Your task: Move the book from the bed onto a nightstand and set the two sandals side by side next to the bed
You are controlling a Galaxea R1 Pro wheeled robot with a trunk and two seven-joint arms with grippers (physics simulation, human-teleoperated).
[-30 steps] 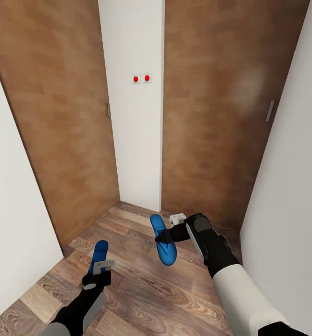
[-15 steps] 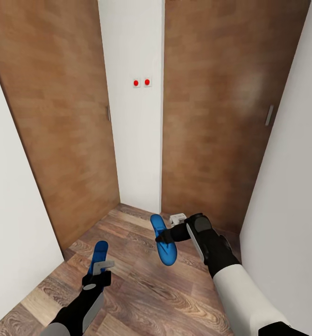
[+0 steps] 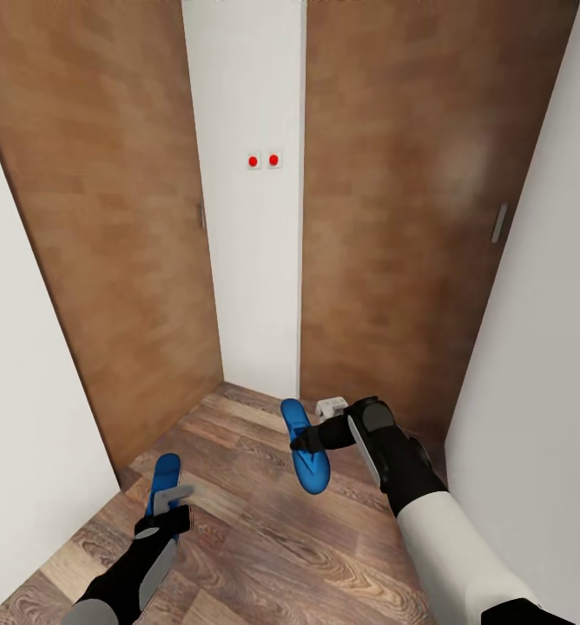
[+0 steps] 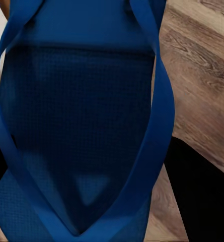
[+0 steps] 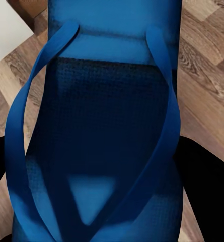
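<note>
Each of my grippers carries one blue flip-flop sandal above the wooden floor. In the head view my left gripper [image 3: 170,502] is shut on the left sandal [image 3: 163,480] at the lower left. My right gripper [image 3: 312,438] is shut on the right sandal [image 3: 304,446] near the middle, held clear of the floor. Up close, the left wrist view has the left sandal [image 4: 81,126] with its blue straps, and the right wrist view has the right sandal [image 5: 101,131]. The book, the bed and the nightstand are out of view.
Two brown wooden doors [image 3: 108,226] [image 3: 411,208] flank a narrow white wall strip with two red buttons [image 3: 263,161]. White walls close in at left [image 3: 21,417] and right [image 3: 542,365]. Wood-plank floor [image 3: 264,538] lies ahead in a tight corner.
My left arm has swung left and slightly back, carrying its sandal with it. The view has tilted a little, so the red buttons sit lower. The right arm holds still.
</note>
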